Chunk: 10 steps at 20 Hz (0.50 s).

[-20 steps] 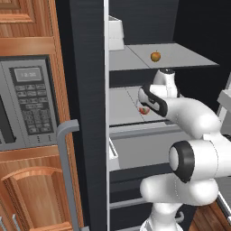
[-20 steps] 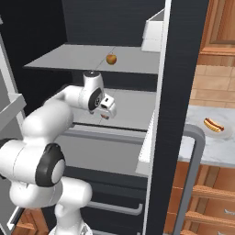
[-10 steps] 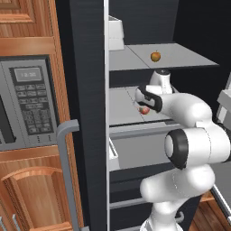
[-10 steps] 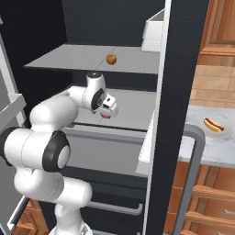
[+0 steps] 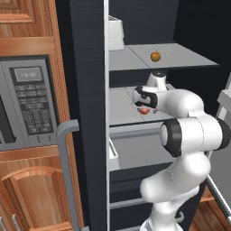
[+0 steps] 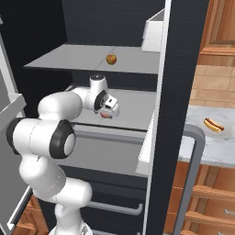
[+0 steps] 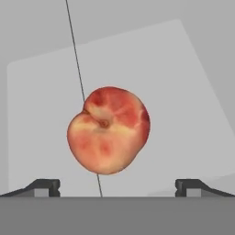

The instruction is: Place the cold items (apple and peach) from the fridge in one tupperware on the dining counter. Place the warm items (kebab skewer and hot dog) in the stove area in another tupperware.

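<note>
Gripper (image 7: pixel 117 187) inside the open fridge (image 5: pixel 85 90), jaws spread wide, nothing between them. Peach (image 7: pixel 109 130) lies on the middle shelf (image 6: pixel 133 108) directly ahead of the fingertips, centred between them, stem dimple facing the hand camera; not touched. In the base views the peach (image 5: pixel 144 110) sits just under the hand. Apple (image 5: pixel 155 56) rests on the shelf above the gripper, well apart from it. Hot dog (image 6: pixel 214 125) on a plate on the counter far off to the gripper's right, outside the fridge. Microwave (image 5: pixel 25 103) keypad markings too small to read.
</note>
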Motion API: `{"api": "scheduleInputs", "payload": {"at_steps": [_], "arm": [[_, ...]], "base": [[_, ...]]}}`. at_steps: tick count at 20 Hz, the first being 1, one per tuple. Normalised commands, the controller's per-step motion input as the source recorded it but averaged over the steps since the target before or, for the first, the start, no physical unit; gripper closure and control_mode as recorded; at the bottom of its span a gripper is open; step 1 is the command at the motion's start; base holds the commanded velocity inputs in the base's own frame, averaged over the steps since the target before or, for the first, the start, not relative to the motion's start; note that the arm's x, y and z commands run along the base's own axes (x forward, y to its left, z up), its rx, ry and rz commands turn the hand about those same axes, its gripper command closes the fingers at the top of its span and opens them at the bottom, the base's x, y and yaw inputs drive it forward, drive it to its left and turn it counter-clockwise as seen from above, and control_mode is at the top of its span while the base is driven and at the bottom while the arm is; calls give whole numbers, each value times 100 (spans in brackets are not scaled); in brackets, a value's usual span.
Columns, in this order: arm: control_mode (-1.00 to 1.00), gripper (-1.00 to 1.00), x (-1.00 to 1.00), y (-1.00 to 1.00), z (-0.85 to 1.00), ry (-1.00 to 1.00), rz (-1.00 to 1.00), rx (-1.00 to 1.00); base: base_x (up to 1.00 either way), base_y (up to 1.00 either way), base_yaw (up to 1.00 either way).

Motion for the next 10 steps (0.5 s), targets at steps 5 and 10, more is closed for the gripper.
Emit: {"api": "scheduleInputs", "payload": {"at_steps": [5,10], "arm": [[-100,-100,30,0,-11,0,0,0],[-100,-100,28,0,-12,0,0,0]], "base": [[0,0,0],[0,0,0]]}}
